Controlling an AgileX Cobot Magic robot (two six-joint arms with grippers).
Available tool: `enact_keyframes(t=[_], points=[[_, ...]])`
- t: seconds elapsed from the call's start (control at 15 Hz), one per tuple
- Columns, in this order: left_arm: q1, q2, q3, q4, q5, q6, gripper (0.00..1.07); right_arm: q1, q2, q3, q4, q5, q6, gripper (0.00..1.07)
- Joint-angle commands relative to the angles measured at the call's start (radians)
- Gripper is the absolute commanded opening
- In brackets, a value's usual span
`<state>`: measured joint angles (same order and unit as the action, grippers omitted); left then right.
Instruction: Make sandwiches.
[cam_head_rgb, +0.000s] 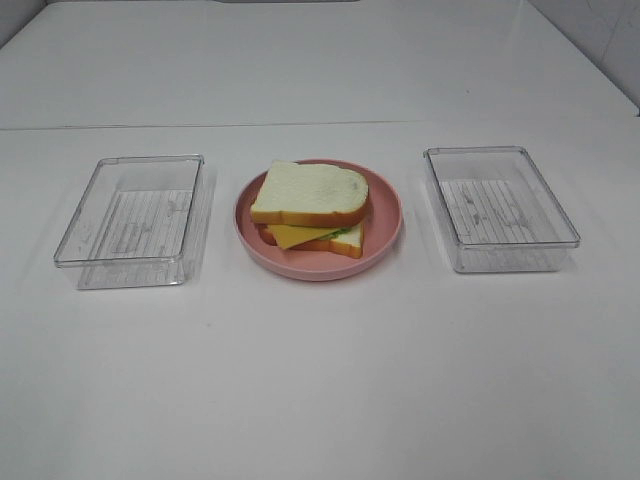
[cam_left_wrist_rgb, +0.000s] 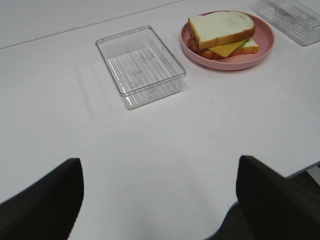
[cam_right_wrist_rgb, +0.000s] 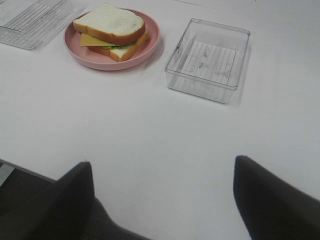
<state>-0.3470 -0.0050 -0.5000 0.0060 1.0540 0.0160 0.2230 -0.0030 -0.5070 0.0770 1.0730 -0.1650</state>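
Observation:
One sandwich (cam_head_rgb: 310, 200) lies on a round pink plate (cam_head_rgb: 388, 232) in the middle of the white table. It has white bread with orange-brown crust on top and below, with a yellow cheese slice, a bit of green lettuce and reddish filling showing between. It also shows in the left wrist view (cam_left_wrist_rgb: 222, 30) and the right wrist view (cam_right_wrist_rgb: 111, 27). My left gripper (cam_left_wrist_rgb: 160, 170) is open and empty near the table's front edge, far from the plate. My right gripper (cam_right_wrist_rgb: 164, 167) is open and empty, also near the front edge. Neither gripper shows in the exterior high view.
An empty clear plastic tray (cam_head_rgb: 130, 215) stands left of the plate and another (cam_head_rgb: 500, 205) stands right of it. The left tray shows in the left wrist view (cam_left_wrist_rgb: 140, 65), the right tray in the right wrist view (cam_right_wrist_rgb: 207, 60). A table seam runs behind them.

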Motion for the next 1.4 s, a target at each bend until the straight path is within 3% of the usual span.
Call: enact_keyframes(t=[0.07, 0.27, 0.47, 0.53, 0.73, 0.87, 1.4], points=[[0.0, -0.021, 0.002, 0.002, -0.01, 0.002, 0.79, 0.001, -0.008, 0.004, 0.002, -0.011, -0.007, 0.75], [0.002, -0.024, 0.002, 0.002, -0.01, 0.001, 0.79, 0.001, -0.008, 0.004, 0.002, -0.011, -0.007, 0.75], [0.065, -0.024, 0.002, 0.002, -0.01, 0.001, 0.79, 0.001, -0.008, 0.004, 0.002, -0.011, -0.007, 0.75], [0.171, -0.024, 0.002, 0.002, -0.01, 0.001, 0.79, -0.02, -0.008, 0.004, 0.003, -0.011, -0.007, 0.75], [0.282, -0.024, 0.002, 0.002, -0.01, 0.001, 0.79, -0.156, -0.008, 0.004, 0.003, -0.011, -0.007, 0.75], [0.302, -0.024, 0.002, 0.002, -0.01, 0.001, 0.79, -0.218, -0.008, 0.004, 0.003, -0.011, -0.007, 0.75], [0.34, -0.021, 0.002, 0.002, -0.01, 0.001, 0.79, -0.223, -0.015, 0.004, 0.004, -0.011, -0.007, 0.75]])
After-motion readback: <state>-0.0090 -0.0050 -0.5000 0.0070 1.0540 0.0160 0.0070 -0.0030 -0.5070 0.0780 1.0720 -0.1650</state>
